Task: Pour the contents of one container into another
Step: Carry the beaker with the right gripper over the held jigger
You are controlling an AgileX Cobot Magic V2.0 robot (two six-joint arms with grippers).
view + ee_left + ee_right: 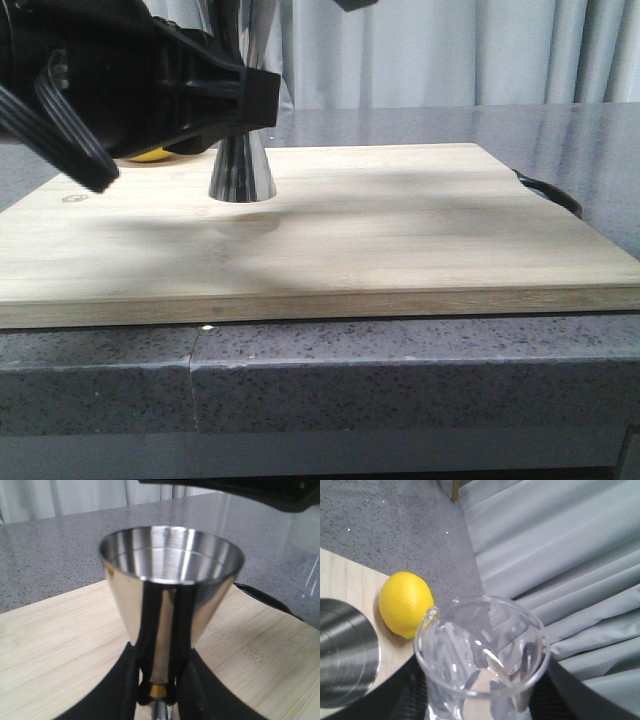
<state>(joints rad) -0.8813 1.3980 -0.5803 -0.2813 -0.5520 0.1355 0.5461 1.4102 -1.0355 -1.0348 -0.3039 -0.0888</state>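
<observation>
Grey pleated curtains (pixel 450 50) hang behind a speckled grey counter (pixel 400 370) carrying a pale wooden cutting board (pixel 400 230). On the board's far left part the steel jigger (pixel 241 168) stands upright, long axis vertical, its wide mouth facing up; in the front view its lower cone and part of its upper cone show, the middle hidden by the left arm. The left gripper (pixel 157 690) is closed on the jigger's narrow waist, black fingers (pixel 122 680) pressing both sides. The right gripper (pixel 480 700) holds the clear glass beaker (pixel 480 650) steeply tipped, its pouring lip turned toward the jigger's rim beside it; those fingers are mostly cut off. A lemon (pixel 405 604) lies at the board's edge, beyond the beaker.
</observation>
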